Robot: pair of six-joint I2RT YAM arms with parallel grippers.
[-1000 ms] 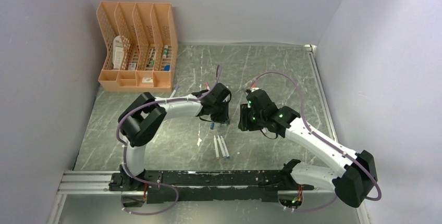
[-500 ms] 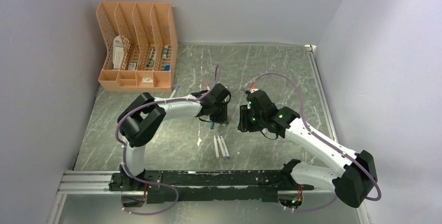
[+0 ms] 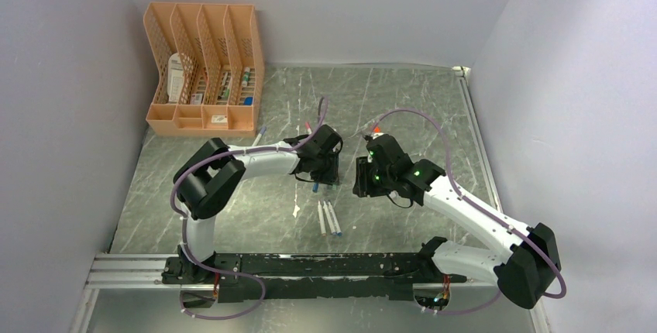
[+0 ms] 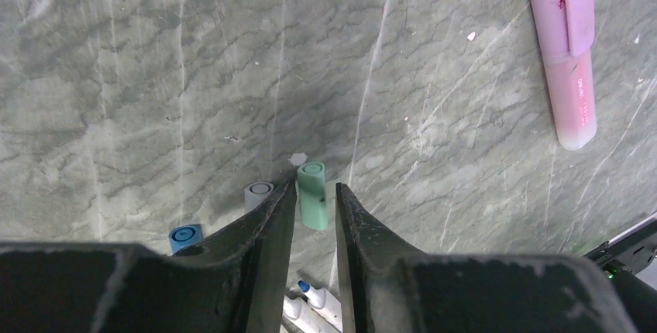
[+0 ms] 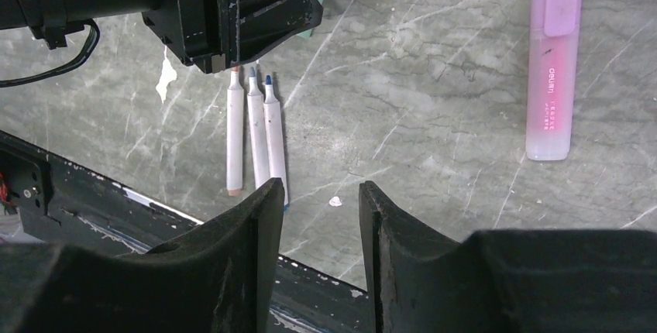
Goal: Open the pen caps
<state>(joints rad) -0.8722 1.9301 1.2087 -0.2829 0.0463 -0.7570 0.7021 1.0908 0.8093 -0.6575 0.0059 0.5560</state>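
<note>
A teal pen cap (image 4: pixel 313 197) lies on the table between the fingertips of my left gripper (image 4: pixel 316 186), whose jaws stand slightly apart, with a thin gap showing on the cap's right side. Just left of it stand a grey cap (image 4: pixel 258 193) and a blue cap (image 4: pixel 186 235). Three uncapped white pens (image 5: pixel 256 128) lie side by side below them. My right gripper (image 5: pixel 319 184) hovers open and empty over the table, just right of the left gripper (image 3: pixel 329 180). From above, the right gripper (image 3: pixel 361 184) faces the left one.
A pink highlighter (image 4: pixel 571 58) lies capped to the right. An orange file organizer (image 3: pixel 203 70) stands at the back left. More pens (image 3: pixel 323 107) lie behind the grippers. The black mounting rail (image 3: pixel 325 267) runs along the near edge.
My left gripper's jaws have eased apart around the teal cap. Neither arm has visibly shifted.
</note>
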